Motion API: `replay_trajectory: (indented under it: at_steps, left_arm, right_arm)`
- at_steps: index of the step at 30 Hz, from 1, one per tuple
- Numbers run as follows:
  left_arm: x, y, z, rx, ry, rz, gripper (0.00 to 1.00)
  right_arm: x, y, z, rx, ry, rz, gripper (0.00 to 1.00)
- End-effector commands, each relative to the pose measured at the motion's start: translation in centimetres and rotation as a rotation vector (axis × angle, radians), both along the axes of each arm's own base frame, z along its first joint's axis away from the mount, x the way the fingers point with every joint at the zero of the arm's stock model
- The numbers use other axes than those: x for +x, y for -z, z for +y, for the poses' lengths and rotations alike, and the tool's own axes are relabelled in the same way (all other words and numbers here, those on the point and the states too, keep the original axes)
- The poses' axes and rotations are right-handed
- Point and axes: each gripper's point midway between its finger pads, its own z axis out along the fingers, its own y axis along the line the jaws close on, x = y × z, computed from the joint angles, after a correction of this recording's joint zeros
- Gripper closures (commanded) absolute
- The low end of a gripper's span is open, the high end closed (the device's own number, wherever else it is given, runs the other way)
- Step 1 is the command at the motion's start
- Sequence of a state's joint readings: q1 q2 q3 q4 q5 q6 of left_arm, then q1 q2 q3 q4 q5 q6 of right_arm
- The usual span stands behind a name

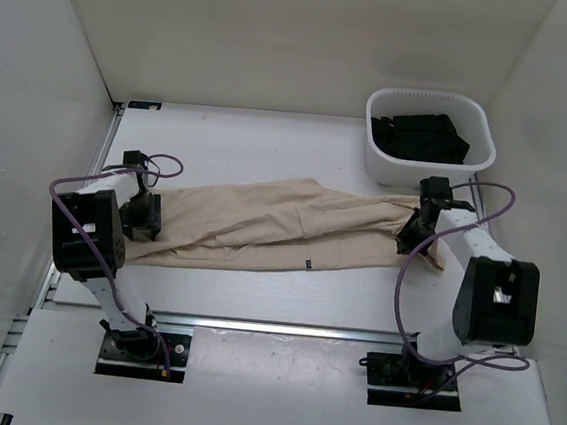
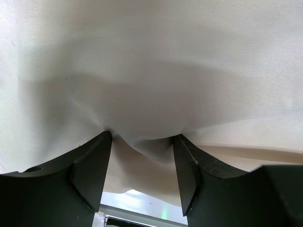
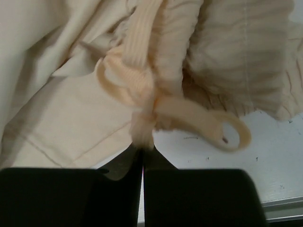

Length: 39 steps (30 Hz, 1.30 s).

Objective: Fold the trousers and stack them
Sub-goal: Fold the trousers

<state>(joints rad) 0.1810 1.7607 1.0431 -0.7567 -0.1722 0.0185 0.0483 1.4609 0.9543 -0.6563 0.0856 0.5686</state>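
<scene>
On the table [image 1: 270, 141], securing the trousers [image 1: 262, 226] for folding: right gripper [image 3: 143, 150] clamped on the drawstring [image 3: 142, 125], left gripper [image 2: 142, 137] half-open astride cloth (unpinched, seemingly); next, open right, then close it again.

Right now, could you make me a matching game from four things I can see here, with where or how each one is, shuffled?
1 trousers
2 black clothes
3 white tub
4 right jaws

A far right corner of the table
B shut at the waistband
C spread out between the two arms
D inside the tub

Pairs: 1-C, 2-D, 3-A, 4-B.
</scene>
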Motion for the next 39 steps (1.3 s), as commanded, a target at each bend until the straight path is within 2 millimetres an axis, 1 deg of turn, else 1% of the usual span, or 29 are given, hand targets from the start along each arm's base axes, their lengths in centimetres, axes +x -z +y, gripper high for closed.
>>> replay_trajectory:
  at_steps: [1, 3, 4, 5, 6, 8, 9, 10, 12, 14, 16, 17, 18, 20, 21, 22, 23, 24, 25, 26, 27, 28, 29, 31, 32, 34, 36, 38, 39]
  left_arm:
    - [-3.1, 6.3, 0.1, 0.014, -0.023, 0.136, 0.34]
    - [-3.1, 6.3, 0.1, 0.014, -0.023, 0.136, 0.34]
    - [-3.1, 6.3, 0.1, 0.014, -0.023, 0.136, 0.34]
    - [-3.1, 6.3, 0.1, 0.014, -0.023, 0.136, 0.34]
    - [-3.1, 6.3, 0.1, 0.014, -0.023, 0.136, 0.34]
    - [-3.1, 6.3, 0.1, 0.014, -0.023, 0.136, 0.34]
    - [-3.1, 6.3, 0.2, 0.023, -0.023, 0.138, 0.34]
    - [-3.1, 6.3, 0.2, 0.023, -0.023, 0.138, 0.34]
    - [-3.1, 6.3, 0.2, 0.023, -0.023, 0.138, 0.34]
    - [-3.1, 6.3, 0.2, 0.023, -0.023, 0.138, 0.34]
    - [-3.2, 6.3, 0.5, 0.022, -0.032, 0.138, 0.34]
    - [-3.2, 6.3, 0.5, 0.022, -0.032, 0.138, 0.34]
    - [-3.2, 6.3, 0.5, 0.022, -0.032, 0.138, 0.34]
    - [-3.2, 6.3, 0.5, 0.022, -0.032, 0.138, 0.34]
    - [-3.2, 6.3, 0.5, 0.022, -0.032, 0.138, 0.34]
    - [-3.0, 6.1, 0.5, 0.024, -0.033, 0.129, 0.34]
    - [-3.0, 6.1, 0.5, 0.024, -0.033, 0.129, 0.34]
    - [-3.0, 6.1, 0.5, 0.024, -0.033, 0.129, 0.34]
    - [-3.2, 6.0, 0.5, 0.024, -0.033, 0.127, 0.34]
    - [-3.2, 6.0, 0.5, 0.024, -0.033, 0.127, 0.34]
    - [-3.5, 5.9, 0.4, 0.024, -0.033, 0.127, 0.34]
    - [-4.0, 6.0, 0.7, 0.032, -0.042, 0.138, 0.34]
    - [-4.0, 6.0, 0.7, 0.032, -0.042, 0.138, 0.34]
    - [-4.6, 5.9, 1.5, 0.039, -0.07, 0.142, 0.34]
    - [-5.0, 6.0, 1.6, 0.037, -0.079, 0.151, 0.34]
    - [-5.3, 6.0, 2.1, 0.035, -0.101, 0.152, 0.34]
    - [-5.6, 6.2, 1.8, 0.023, -0.1, 0.158, 0.34]
    - [-5.4, 6.0, 1.8, 0.024, -0.1, 0.149, 0.34]
    - [-5.4, 6.0, 1.8, 0.024, -0.1, 0.149, 0.34]
  right_arm:
    - [4.1, -0.2, -0.3, -0.003, 0.061, -0.068, 0.98]
    - [5.5, 0.2, -1.7, -0.045, 0.099, -0.061, 0.98]
    - [5.9, 1.0, -2.2, -0.071, 0.123, -0.034, 0.98]
    - [7.4, 0.1, -3.2, -0.101, 0.157, -0.068, 0.98]
    - [8.0, -0.1, -4.4, -0.134, 0.187, -0.075, 0.98]
    - [9.0, 0.3, -6.8, -0.177, 0.265, -0.068, 0.98]
    - [9.9, -0.3, -7.4, -0.177, 0.28, -0.073, 0.98]
    - [10.0, 0.8, -8.0, -0.194, 0.291, -0.027, 0.98]
    - [10.6, 1.1, -9.6, -0.245, 0.328, 0.002, 0.98]
    - [10.5, 1.3, -10.4, -0.265, 0.354, 0.015, 0.98]
    - [10.6, 1.6, -10.8, -0.26, 0.378, 0.013, 0.98]
    - [10.4, 2.2, -11.2, -0.262, 0.388, 0.03, 0.98]
    - [10.3, 3.2, -10.9, -0.248, 0.389, 0.054, 0.98]
    - [10.2, 4.0, -10.8, -0.223, 0.397, 0.082, 0.98]
    - [9.7, 4.5, -11.2, -0.221, 0.418, 0.105, 0.98]
    - [9.3, 5.1, -11.0, -0.211, 0.424, 0.123, 0.98]
    - [8.5, 5.5, -11.3, -0.208, 0.445, 0.147, 0.98]
    - [8.1, 5.5, -11.5, -0.199, 0.487, 0.147, 0.98]
    - [6.5, 6.2, -11.0, -0.189, 0.502, 0.19, 0.98]
    - [5.3, 5.7, -11.5, -0.172, 0.548, 0.203, 0.98]
    - [4.5, 5.7, -11.2, -0.158, 0.611, 0.202, 0.98]
    - [1.1, 6.9, -11.0, -0.144, 0.662, 0.28, 0.98]
    - [0.2, 6.2, -10.7, -0.116, 0.703, 0.25, 0.98]
    - [-1.9, 6.6, -10.1, -0.07, 0.811, 0.241, 0.98]
    - [-3.8, 7.0, -9.6, -0.064, 0.841, 0.237, 0.98]
    - [-5.0, 7.3, -9.3, -0.042, 0.914, 0.246, 0.98]
    - [-6.1, 7.2, -9.0, -0.045, 0.937, 0.28, 0.98]
    - [-6.4, 6.9, -8.8, -0.043, 0.967, 0.285, 0.97]
    - [-6.9, 6.9, -8.7, -0.044, 0.975, 0.295, 0.96]
